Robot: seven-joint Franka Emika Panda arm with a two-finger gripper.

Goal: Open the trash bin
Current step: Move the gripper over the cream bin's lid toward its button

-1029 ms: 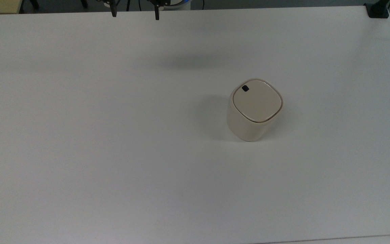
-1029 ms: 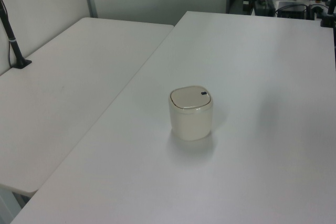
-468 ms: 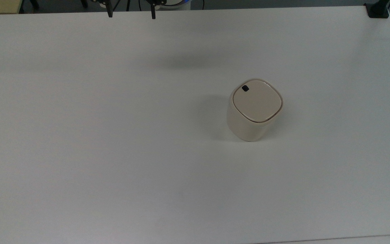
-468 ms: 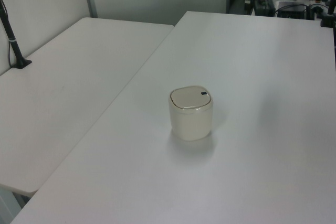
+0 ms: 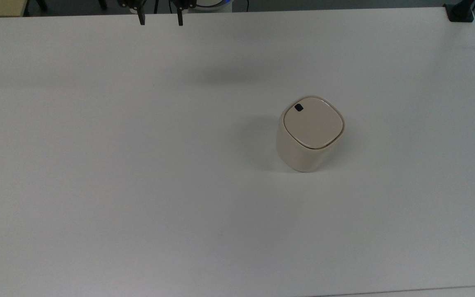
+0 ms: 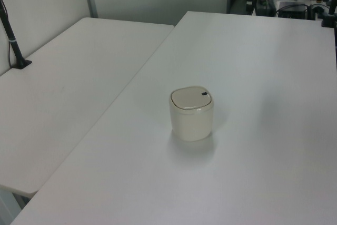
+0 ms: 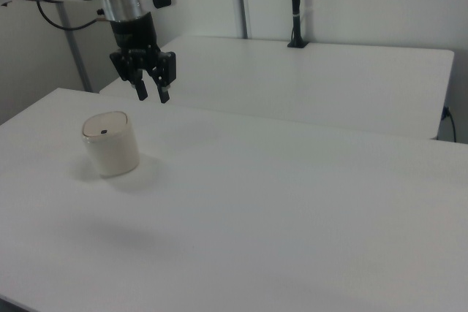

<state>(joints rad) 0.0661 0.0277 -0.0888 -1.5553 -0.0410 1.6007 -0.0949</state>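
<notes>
Top view: upright trash bin [image 5: 309,134], lid closed

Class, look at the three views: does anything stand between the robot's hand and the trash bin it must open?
Nothing visible does. The hand hangs open above bare table, apart from the trash bin, whose lid is shut.

The white table [image 5: 138,165] lies bare on all sides of the trash bin [image 5: 309,134], the one obstacle standing on it. The lid [image 5: 313,121] is shut and nothing is above it, so the way down to it is free. The gripper [image 7: 153,95] hangs high over the table with its fingers apart, well away from the bin, with open air between them. A black clamp [image 5: 460,12] sits at the far corner in the top view's right.
</notes>
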